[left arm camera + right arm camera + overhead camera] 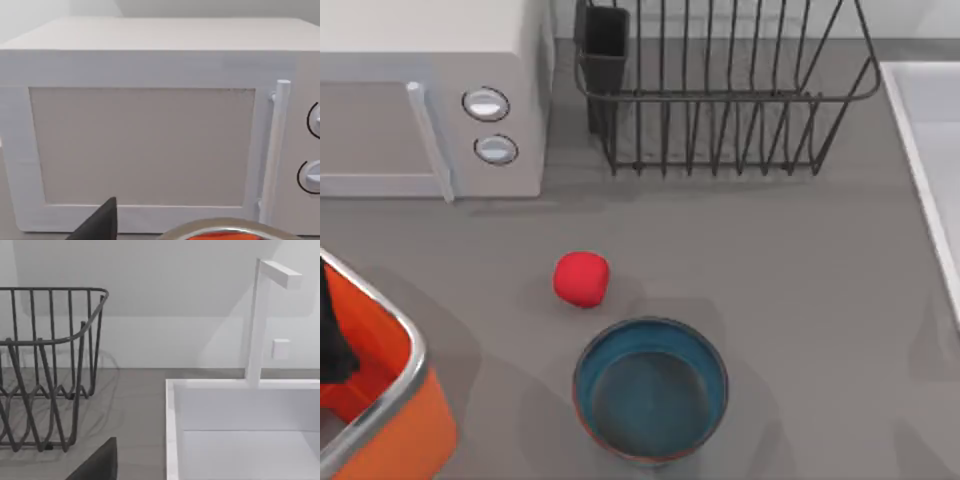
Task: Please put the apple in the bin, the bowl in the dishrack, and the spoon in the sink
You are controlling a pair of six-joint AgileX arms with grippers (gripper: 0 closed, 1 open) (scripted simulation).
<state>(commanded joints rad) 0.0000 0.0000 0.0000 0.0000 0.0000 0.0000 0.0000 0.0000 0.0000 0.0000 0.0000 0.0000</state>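
Our left claw (97, 222) hangs over the bin (390, 400) facing the microwave (150, 125); only one dark fingertip shows, so we cannot tell its spread. Well off toward the table's middle sits the apple (582, 278), just beside the bowl (650, 388) (apart, not touching). Our right claw (97, 462), spread likewise unclear, faces the sink (240, 430), the dishrack (45, 365) alongside.
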